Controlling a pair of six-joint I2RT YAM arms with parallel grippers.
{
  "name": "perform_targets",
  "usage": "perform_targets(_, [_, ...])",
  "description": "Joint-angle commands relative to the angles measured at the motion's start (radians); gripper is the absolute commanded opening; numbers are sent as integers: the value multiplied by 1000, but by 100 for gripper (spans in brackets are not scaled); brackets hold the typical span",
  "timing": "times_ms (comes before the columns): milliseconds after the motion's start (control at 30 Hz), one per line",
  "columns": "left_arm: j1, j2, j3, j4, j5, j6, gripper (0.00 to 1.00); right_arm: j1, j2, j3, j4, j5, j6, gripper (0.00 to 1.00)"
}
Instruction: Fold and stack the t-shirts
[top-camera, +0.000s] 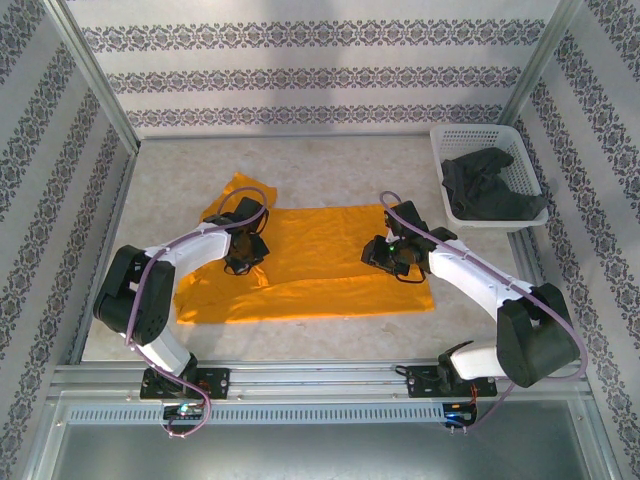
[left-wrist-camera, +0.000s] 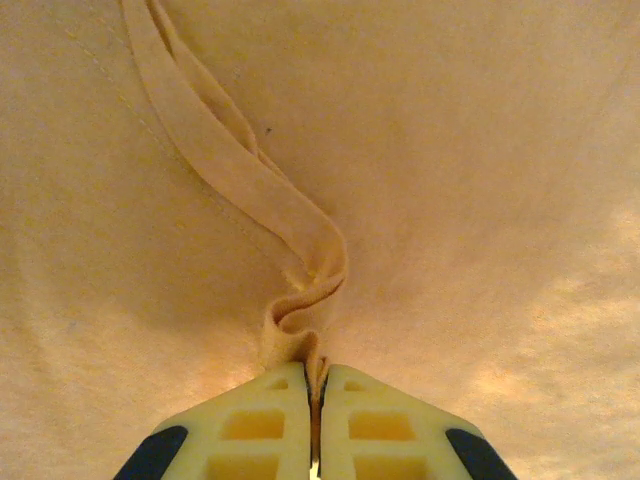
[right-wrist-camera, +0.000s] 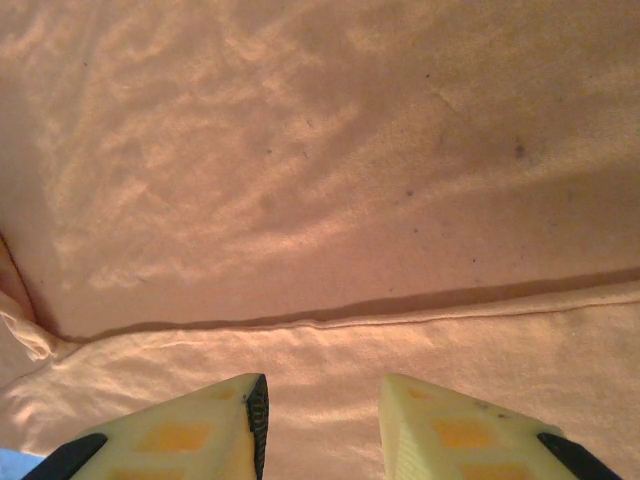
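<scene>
- On the tabletop (top-camera: 330, 165), seen from above, the orange shirt (top-camera: 320, 262) lies flat and wide, its long side going from left to right
- The left gripper (top-camera: 243, 262) sits low on the shirt's left part and the right gripper (top-camera: 378, 256) on its right part, so each arm is close to its own end
- The grey shirt (top-camera: 490, 185) is bunched up in the white basket (top-camera: 475, 132) at the far right corner, well apart from both grippers and nearer the right arm
- Close up at the left wrist, the left gripper (left-wrist-camera: 315, 378) is pinched tight on a little bump of the orange shirt (left-wrist-camera: 470, 200), where a thick band (left-wrist-camera: 225, 160) of cloth curls down into it
- Close up at the right wrist, the right gripper (right-wrist-camera: 322, 400) is spread apart and holds nothing; a cloth edge (right-wrist-camera: 400, 305) of the orange shirt (right-wrist-camera: 300, 170) runs across just ahead of it
- I think the left gripper has to let go next and move left to take the cloth again, while the right one waits
</scene>
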Motion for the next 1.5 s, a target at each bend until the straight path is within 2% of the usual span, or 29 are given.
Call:
perform_targets(0, [-12,-41,30,-4,6,-9,7,10,12,1,7,-12,8,36])
perform_targets(233, [-16,-31,4,129,65,1,8,10,15,1,7,-16,9,36])
perform_targets(300, [-17,-16,-7,186,99,9,11,10,17,1,7,-18,11,36])
perform_targets(367, [-17,-4,1,199,110,24,21,10,17,-2,8,-18,11,36])
perform_targets(400, [-17,-2,4,201,110,35,33,10,16,-2,7,-18,12,36])
perform_targets(433, [-16,-3,4,206,110,43,41,10,15,-4,7,-18,12,36])
perform_targets(500, [-17,-24,-4,225,97,59,50,10,12,-7,8,-18,14,36])
perform_targets(533, [-18,-38,-9,228,86,63,51,10,11,-8,7,-17,14,36])
perform_targets(733, [-6,-132,-32,153,-12,63,51,10,12,-14,9,-14,15,36])
perform_targets(833, [21,-159,-52,82,-33,40,47,8,15,-20,13,-15,17,36])
perform_targets(1000, [133,-204,-134,39,18,-4,37,-38,5,-29,6,-19,4,35])
perform_targets(1133, [185,-180,-148,-30,25,-23,33,-66,18,-37,-54,-11,11,31])
perform_targets(1333, [265,-153,-241,-14,44,-96,33,-43,95,-67,-91,-13,56,30])
perform_targets(1467, [331,-186,-298,-33,27,-122,33,-13,152,-64,-124,-6,73,30])
